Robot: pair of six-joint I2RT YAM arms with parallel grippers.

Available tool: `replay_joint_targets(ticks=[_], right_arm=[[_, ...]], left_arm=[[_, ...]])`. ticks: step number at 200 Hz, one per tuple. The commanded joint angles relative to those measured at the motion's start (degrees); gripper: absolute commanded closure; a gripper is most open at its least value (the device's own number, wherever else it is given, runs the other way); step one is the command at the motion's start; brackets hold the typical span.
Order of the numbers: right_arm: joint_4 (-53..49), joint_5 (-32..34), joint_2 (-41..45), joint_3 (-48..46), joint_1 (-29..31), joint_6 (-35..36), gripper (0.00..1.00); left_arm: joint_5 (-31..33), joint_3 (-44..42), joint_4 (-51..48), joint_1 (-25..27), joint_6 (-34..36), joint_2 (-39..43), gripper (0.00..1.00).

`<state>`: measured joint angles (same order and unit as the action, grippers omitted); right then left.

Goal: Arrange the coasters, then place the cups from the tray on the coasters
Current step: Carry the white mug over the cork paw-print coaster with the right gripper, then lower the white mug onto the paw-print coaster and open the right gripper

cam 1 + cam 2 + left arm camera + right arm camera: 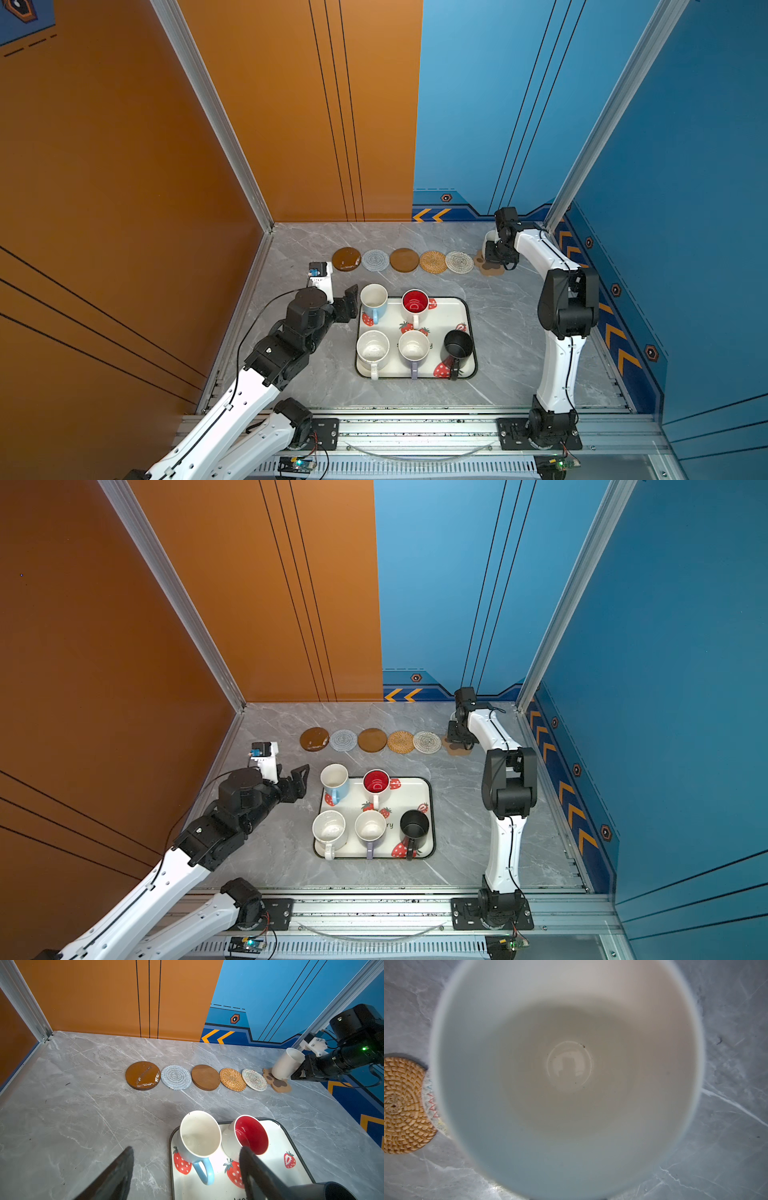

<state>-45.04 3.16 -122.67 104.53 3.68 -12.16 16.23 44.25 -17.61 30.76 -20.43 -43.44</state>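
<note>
- All six coasters lie in a close row along the far side of the grey marble-look desk (511, 332). From left to right they are a scuffed brown disc (346, 259), a grey-white woven round (375, 260), a second brown disc (404, 260), a tan rattan round (433, 262), another pale woven round (459, 262) and a paw-print cork piece (492, 270). The arranging step looks finished.
- The right fingers (301, 1075) are clamped narrowly on the cream white mug (285, 1064). They hold it tilted over the paw-print cork piece at the far right end. Its base is at the cork, but I cannot tell whether it rests there.
- No cup stands released on a coaster yet.
- Five mugs are left on the white strawberry-print tray (446, 318): light blue (374, 301) at its far left corner, white with red inside (415, 302) beside it, and speckled white (372, 349), lavender (414, 347) and black (458, 345) along the near edge.
- The left fingers (255, 1169) are spread wide and hold nothing. They sit just left of the light blue mug, which is probably the next pick.
- What remains, by my judgement, is to set this first cup down and then move the other five.
</note>
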Motion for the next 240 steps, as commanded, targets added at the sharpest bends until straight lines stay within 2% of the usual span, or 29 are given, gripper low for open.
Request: replay_joint_targets(ticks=[1, 171, 186, 202, 240], right_arm=[[0.1, 0.2, -0.5, 1.3, -0.4, 0.6, 1.0], [-0.6, 0.1, -1.6, 0.3, -0.5, -0.1, 1.0], [-0.5, 0.0, -1.5, 0.2, -0.5, 0.0, 0.95], [-0.5, 0.0, -1.3, 0.1, -0.5, 0.1, 0.84], [-0.5, 0.0, -1.3, 0.1, -0.5, 0.1, 0.72]], left_arm=[[-0.2, 0.4, -1.1, -0.4, 0.0, 0.3, 0.2], [0.0, 0.2, -1.7, -0.5, -0.2, 1.3, 0.2], [0.1, 0.2, -1.8, -0.5, -0.2, 1.5, 0.2], [0.1, 0.3, -1.9, -0.4, -0.2, 1.7, 0.2], [0.1, 0.3, -1.9, -0.4, -0.2, 1.8, 0.2]])
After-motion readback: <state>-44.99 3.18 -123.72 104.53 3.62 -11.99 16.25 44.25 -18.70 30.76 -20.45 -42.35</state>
